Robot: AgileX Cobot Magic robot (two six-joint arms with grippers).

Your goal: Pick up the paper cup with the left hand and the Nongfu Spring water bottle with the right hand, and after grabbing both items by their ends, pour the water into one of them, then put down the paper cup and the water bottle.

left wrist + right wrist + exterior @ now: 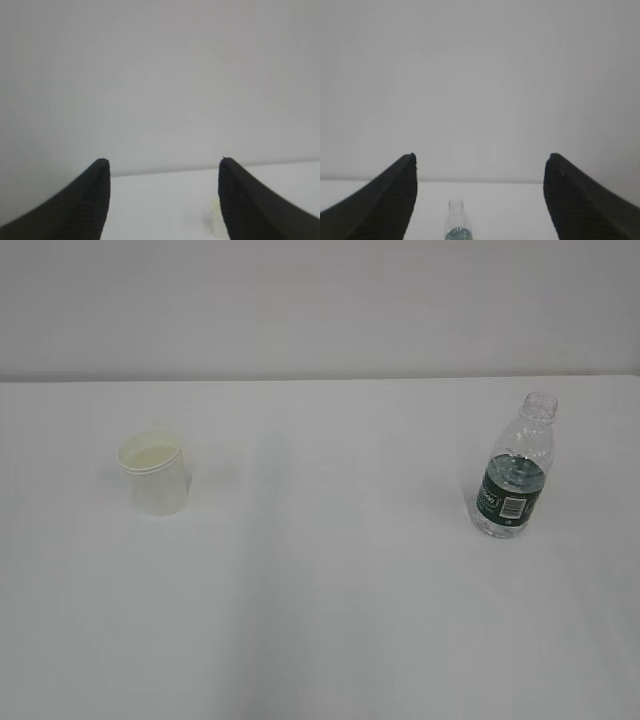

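Nothing yet picked up or poured — small off-white tapered paper cup (155, 473) stands well left of clear ribbed green-labelled plastic water bottle (514, 472); left gripper (164, 186) and right gripper (480, 182) spread apart, empty.

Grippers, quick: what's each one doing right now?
Left gripper: open, holding nothing.
Right gripper: open, holding nothing, water bottle ahead.

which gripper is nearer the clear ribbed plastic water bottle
Right. The black right gripper faces the clear ribbed plastic water bottle head-on, open and apart. The black left gripper points near the off-white paper cup, far across the table.
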